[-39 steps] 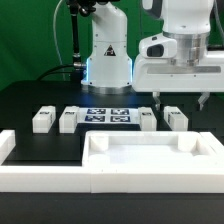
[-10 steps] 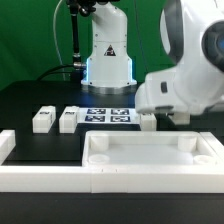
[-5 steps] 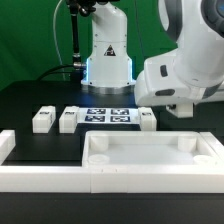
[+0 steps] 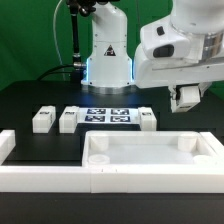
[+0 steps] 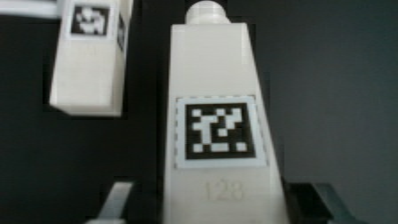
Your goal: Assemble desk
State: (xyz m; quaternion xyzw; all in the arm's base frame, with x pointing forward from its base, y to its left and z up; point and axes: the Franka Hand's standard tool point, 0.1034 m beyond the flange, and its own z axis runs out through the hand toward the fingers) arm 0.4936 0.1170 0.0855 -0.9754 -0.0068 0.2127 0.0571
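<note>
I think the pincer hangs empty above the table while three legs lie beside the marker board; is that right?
Not quite: the pincer is not empty; the wrist view shows it gripping a leg. The three other legs do lie beside the marker board.

My end effector (image 5: 221,202) grips a white leg (image 5: 217,90) between its two fingers (image 5: 116,203), with the black-and-white tag (image 5: 217,130) facing me, a round peg (image 5: 208,12) at the far end, and a second leg (image 5: 89,65) just beside it, apart.
</note>
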